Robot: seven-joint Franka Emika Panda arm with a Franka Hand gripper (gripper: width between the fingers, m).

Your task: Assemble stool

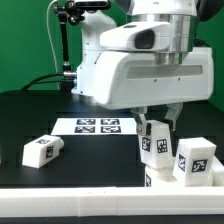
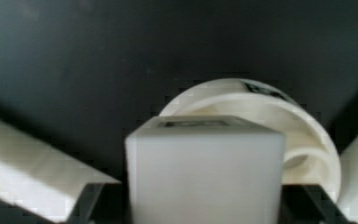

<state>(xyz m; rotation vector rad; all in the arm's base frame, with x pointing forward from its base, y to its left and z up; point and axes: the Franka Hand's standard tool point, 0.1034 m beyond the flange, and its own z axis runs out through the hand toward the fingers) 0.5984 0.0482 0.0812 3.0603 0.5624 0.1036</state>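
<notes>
My gripper is shut on a white block leg with black-and-white tags and holds it upright over the round white seat at the table's front. In the wrist view the leg fills the space between my dark fingers, and the rimmed disc seat lies just beyond it. Whether the leg touches the seat is hidden. A second leg stands upright on the exterior view's right, close beside the held one. A third leg lies on the black table at the exterior view's left.
The marker board lies flat behind the legs, mid-table. A white rail runs along the front edge and shows as a white strip in the wrist view. The big white robot body looms above.
</notes>
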